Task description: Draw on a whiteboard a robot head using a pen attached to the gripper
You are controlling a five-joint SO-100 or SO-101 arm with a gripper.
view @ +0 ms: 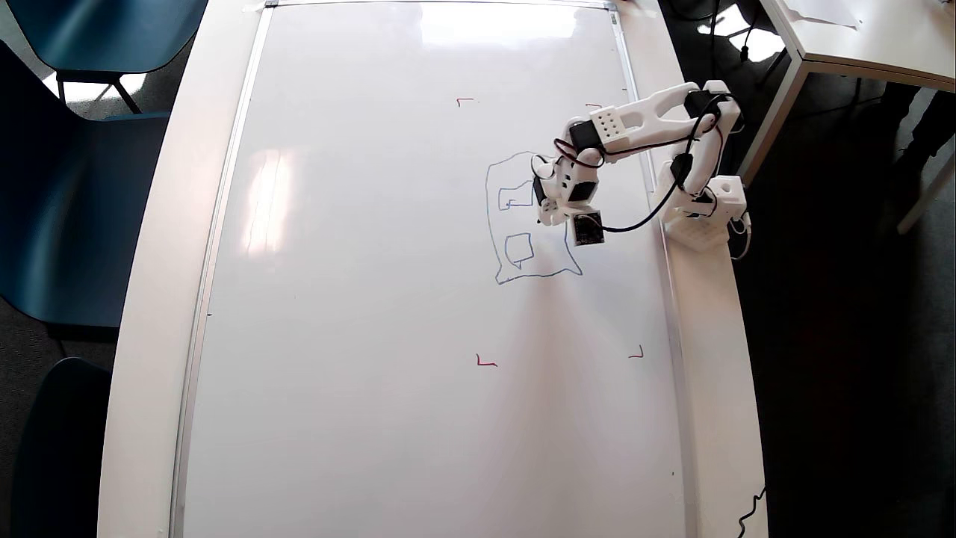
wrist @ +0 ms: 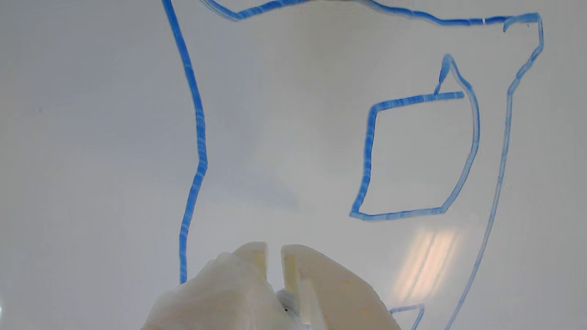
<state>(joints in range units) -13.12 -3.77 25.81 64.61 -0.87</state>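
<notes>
In the overhead view we are seeing the whiteboard point(view: 373, 299) lying on the white table point(view: 172, 224), with the robot head point(view: 523, 224) drawn in blue right of its centre. The end effector point(view: 549, 217) is hovering over the drawing's right part. In the wrist view we are looking at the outline point(wrist: 197, 137) on the left, the end effector point(wrist: 274, 256) at the bottom with its jaws standing narrowly apart, and a small square point(wrist: 412, 156) on the right. We cannot tell whether it is gripping the pen.

dark floor point(view: 836, 336) | blue chairs point(view: 67, 224) | second white table point(view: 866, 37)
</notes>
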